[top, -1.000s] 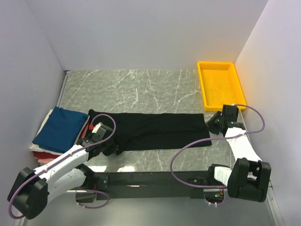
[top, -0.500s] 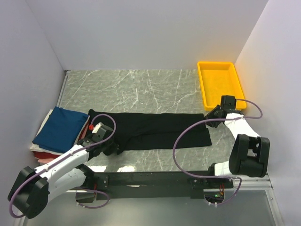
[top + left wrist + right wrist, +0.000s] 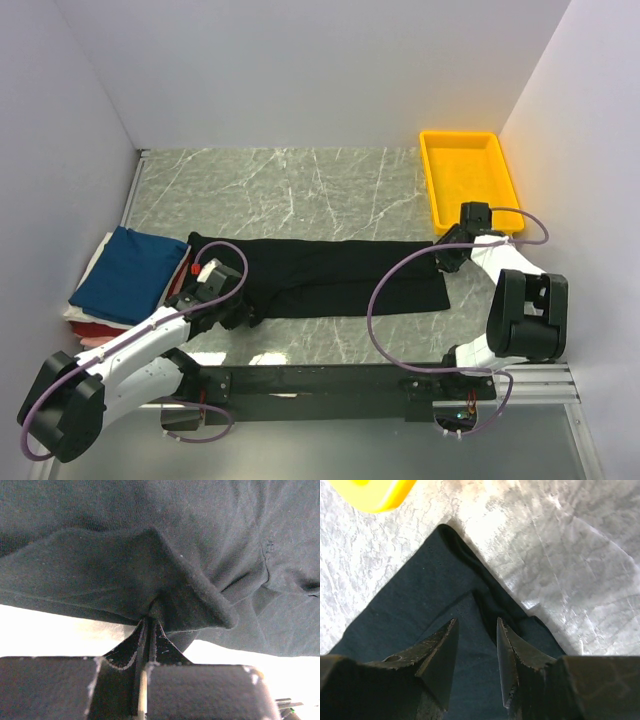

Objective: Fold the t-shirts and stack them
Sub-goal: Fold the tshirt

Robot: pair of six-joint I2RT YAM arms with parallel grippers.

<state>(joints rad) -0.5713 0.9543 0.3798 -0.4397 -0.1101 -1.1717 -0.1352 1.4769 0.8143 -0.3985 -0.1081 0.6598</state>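
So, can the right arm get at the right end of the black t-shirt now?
Probably yes: the right gripper hangs open over the black t-shirt there, with nothing between; the yellow tray stands apart.

Yellow plastic tray point(image 3: 468, 180), grey marble table point(image 3: 300, 190)

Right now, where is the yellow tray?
In the top view, the yellow tray sits far right on the table, beyond the right gripper and the black t-shirt.

Open marble tabletop point(image 3: 300, 190) across upper centre, yellow tray point(image 3: 460, 135) blocking upper right, folded t-shirts point(image 3: 125, 272) stacked at left edge, walls point(image 3: 300, 70) on three sides
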